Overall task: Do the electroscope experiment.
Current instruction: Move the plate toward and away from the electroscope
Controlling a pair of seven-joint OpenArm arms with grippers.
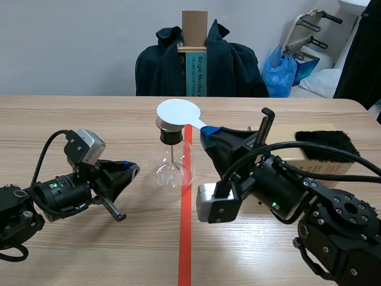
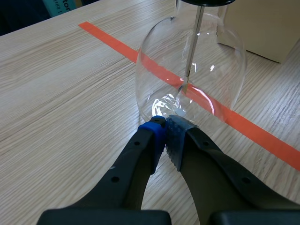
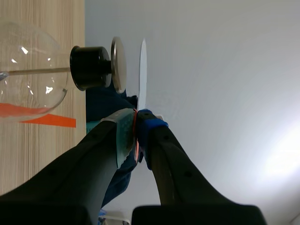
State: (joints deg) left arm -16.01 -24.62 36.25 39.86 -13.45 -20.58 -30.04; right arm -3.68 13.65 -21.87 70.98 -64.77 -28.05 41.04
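The electroscope is a clear glass flask with a black stopper, a metal disc on top and a thin rod inside. It stands on the red tape line. My right gripper is shut on the handle of a white round paddle, which hovers just over the disc, a small gap between them. My left gripper is shut on nothing, its tips close to the flask's base on the left side.
A cardboard box with a black fur pad on top lies at the right behind my right arm. A chair draped with a dark jacket stands beyond the table's far edge. A blue bag sits behind.
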